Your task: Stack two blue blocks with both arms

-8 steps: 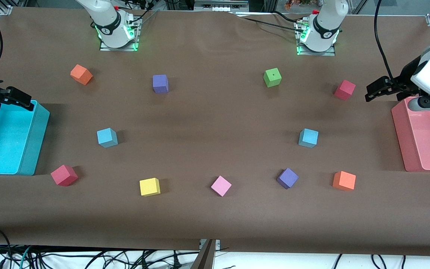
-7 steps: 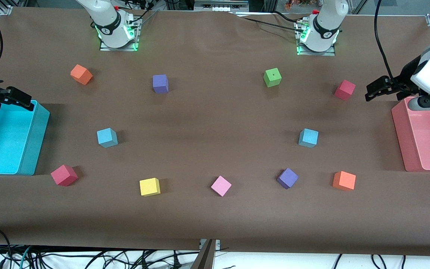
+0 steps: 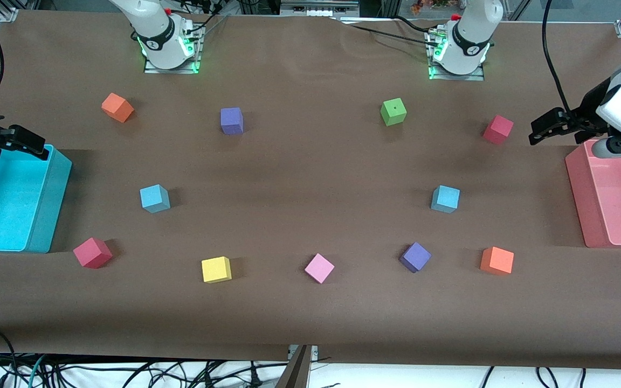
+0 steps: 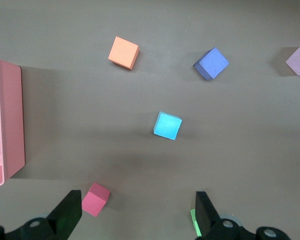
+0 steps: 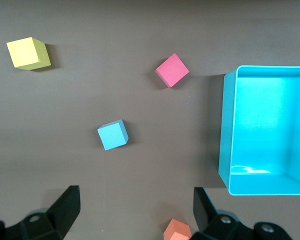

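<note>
— Where do the two light sky-blue foam cubes sit on the brown table [image 3: 310, 161]?

— In the front view, one sky-blue foam cube [image 3: 154, 198] lies at middle left of the frame, beside the cyan plastic bin [image 3: 46, 205]. The other sky-blue foam cube [image 3: 445, 199] lies at middle right, near the pink plastic bin [image 3: 580, 205]. They are well apart, each flat on one face.

— Which way do they point?

— Being cubes, they have no long axis. Both are turned slightly, their edges askew to the table's edge.

— And the grippers?

— The right gripper [image 3: 35, 146] hangs at the left edge of the frame, over the cyan bin's rim, fingers spread wide, nothing between them. The left gripper [image 3: 545, 128] hangs at upper right, over the table beside the pink bin, near a red foam cube [image 3: 498, 129], fingers likewise apart and empty.
</note>
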Available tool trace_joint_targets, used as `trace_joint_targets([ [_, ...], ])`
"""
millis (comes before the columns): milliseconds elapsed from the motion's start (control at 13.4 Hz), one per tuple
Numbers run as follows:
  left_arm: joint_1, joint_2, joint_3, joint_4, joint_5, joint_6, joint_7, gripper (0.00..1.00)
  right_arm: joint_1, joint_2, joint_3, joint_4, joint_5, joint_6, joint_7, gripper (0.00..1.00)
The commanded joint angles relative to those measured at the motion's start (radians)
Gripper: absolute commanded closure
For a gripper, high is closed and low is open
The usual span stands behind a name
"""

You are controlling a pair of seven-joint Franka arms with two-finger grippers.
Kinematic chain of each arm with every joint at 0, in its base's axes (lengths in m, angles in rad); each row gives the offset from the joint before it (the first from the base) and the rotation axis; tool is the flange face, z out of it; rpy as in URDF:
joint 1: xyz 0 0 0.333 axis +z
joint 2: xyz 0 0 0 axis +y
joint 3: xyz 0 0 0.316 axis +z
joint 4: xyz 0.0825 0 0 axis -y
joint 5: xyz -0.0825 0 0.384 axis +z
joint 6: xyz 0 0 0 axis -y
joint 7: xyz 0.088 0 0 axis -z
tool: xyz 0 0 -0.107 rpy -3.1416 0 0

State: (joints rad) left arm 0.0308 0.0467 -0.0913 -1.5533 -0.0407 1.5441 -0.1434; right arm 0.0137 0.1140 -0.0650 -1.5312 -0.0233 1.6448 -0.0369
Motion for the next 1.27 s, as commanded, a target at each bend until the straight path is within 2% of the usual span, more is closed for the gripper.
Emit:
trace_joint_targets([
  [0,-0.005,0.012,-0.013,0.03,0.002,-0.025,0.007,0.0,-0.011,-0.004,0.01,0.0,-0.003,0.0,0.015,0.0],
  [1191,-0.011,0.047,-0.038,0.028,0.036,-0.03,0.021,0.0,-0.012,-0.004,0.01,0.0,-0.003,-0.002,0.015,0.0],
])
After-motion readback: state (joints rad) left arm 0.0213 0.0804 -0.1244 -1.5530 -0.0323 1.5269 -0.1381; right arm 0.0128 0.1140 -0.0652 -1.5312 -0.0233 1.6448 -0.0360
